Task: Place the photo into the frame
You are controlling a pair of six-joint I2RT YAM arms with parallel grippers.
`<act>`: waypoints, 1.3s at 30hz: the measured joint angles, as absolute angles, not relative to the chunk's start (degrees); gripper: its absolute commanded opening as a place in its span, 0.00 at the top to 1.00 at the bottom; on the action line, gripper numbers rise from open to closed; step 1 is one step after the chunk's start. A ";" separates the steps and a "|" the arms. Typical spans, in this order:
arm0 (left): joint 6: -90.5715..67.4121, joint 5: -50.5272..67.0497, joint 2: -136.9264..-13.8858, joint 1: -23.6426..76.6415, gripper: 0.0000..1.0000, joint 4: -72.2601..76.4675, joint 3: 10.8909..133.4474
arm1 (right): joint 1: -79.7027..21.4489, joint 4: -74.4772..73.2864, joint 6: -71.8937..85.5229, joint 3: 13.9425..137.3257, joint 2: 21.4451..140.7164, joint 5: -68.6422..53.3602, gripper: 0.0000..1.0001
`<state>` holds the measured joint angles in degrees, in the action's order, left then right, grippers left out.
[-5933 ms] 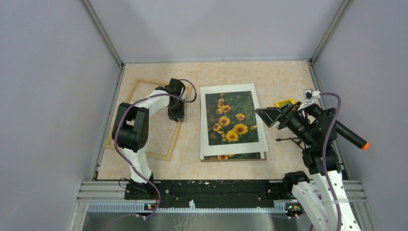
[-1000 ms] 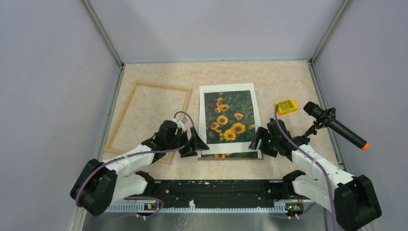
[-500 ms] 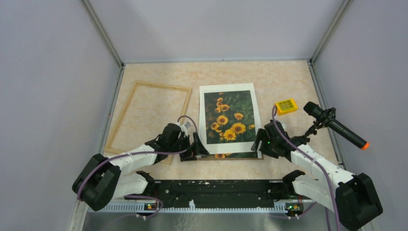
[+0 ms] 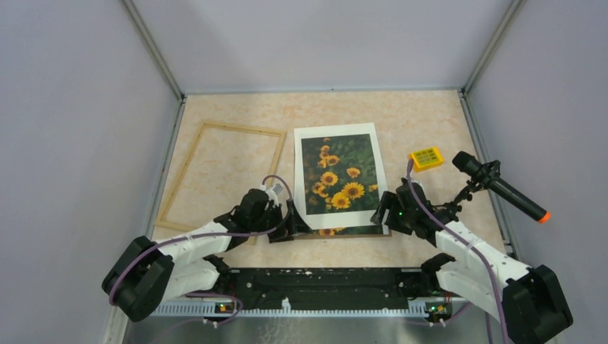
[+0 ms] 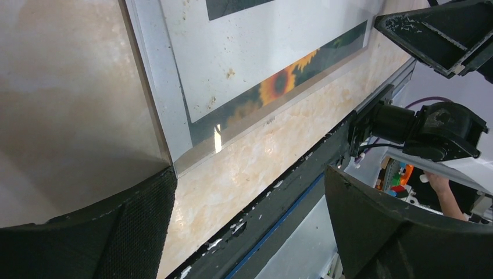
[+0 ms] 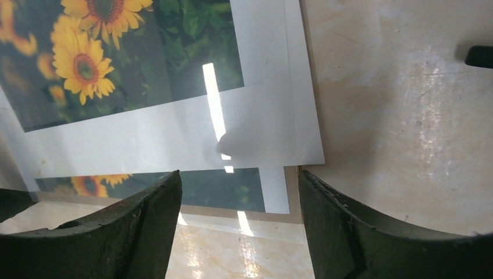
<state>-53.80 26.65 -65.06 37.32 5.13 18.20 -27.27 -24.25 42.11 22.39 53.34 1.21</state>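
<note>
The photo (image 4: 338, 172), sunflowers on dark green, lies at mid-table under a white mat (image 4: 337, 132) and on a brown backing board; the layers are skewed. A strip of the photo (image 5: 279, 87) shows past the mat's near edge. The frame (image 4: 240, 130), thin light wood, lies flat to the left. My left gripper (image 4: 290, 226) is low at the stack's near-left corner, open, its fingers (image 5: 87, 232) holding nothing. My right gripper (image 4: 383, 215) is open over the near-right corner, where the mat (image 6: 174, 139), photo (image 6: 87, 58) and board (image 6: 293, 197) show between its fingers (image 6: 378, 232).
A small yellow keypad block (image 4: 426, 158) lies right of the stack. A black stick with an orange tip (image 4: 502, 188) stands on a mount at the right edge. Grey walls close three sides; a black rail (image 4: 323, 276) runs along the near edge.
Both grippers have edged closer to the stack's near corners. The mat has slid slightly left. Both are now open.
</note>
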 measured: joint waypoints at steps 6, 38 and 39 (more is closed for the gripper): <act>-55.44 24.34 -60.42 37.30 0.03 3.07 16.19 | -27.24 -18.70 43.40 16.86 46.39 -1.43 0.29; -46.54 14.87 -56.69 38.96 0.02 -10.92 20.58 | -28.10 -21.08 46.57 19.14 40.16 -13.87 0.31; -46.70 15.33 -56.80 38.98 0.02 -10.52 20.49 | -28.10 -21.52 46.57 20.01 39.75 -13.98 0.31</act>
